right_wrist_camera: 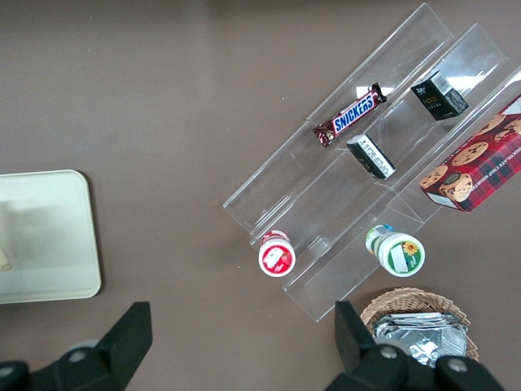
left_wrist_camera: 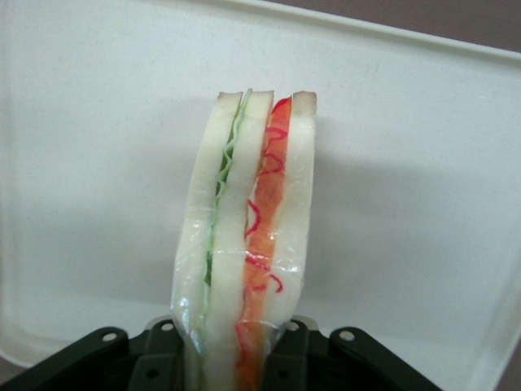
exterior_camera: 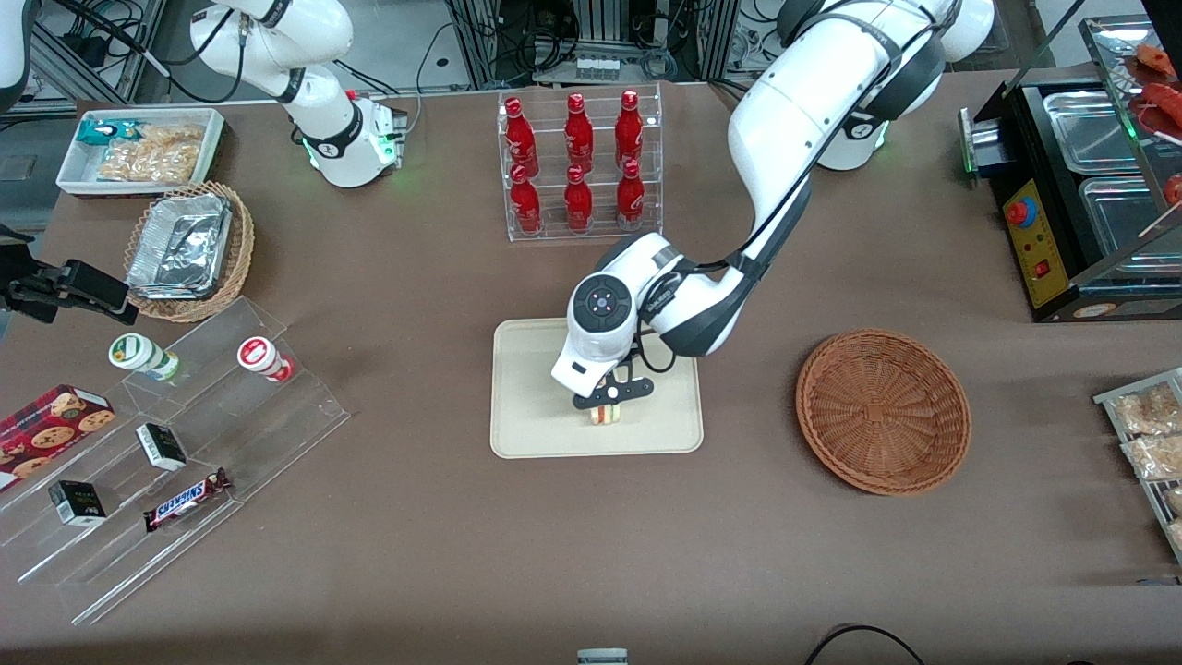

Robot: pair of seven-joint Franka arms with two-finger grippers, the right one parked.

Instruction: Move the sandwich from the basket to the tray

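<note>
The desk (exterior_camera: 462, 573) carries the tray (exterior_camera: 526, 406) at its middle, with the basket (exterior_camera: 883, 411) well apart from it toward the working arm's end; the basket holds nothing visible.

The tray is a flat cream rectangle with a low rim, its long side running across the front view. The working arm reaches down over it, and the gripper (exterior_camera: 610, 400) stands over the part of the tray nearer the front camera, pointed downward.

The sandwich (left_wrist_camera: 248, 236) sits between the fingers, directly below the gripper and in line with it. The gripper is closed on the wedge at its broad end, the pads pressing the two outer bread faces. In the wrist view the cut edge faces the camera, showing green and red filling layers, and the tray surface fills the background.

Orientation: the wedge stands on edge, its long axis lying level along the tray, front to back, cut face up. Whether the wedge already touches the tray cannot be determined.

Judgement: the transfer is nearly complete; what remains turns on the vertical gap alone, with no sideways correction called for. Released upright, the wedge may tip onto a bread face.
</note>
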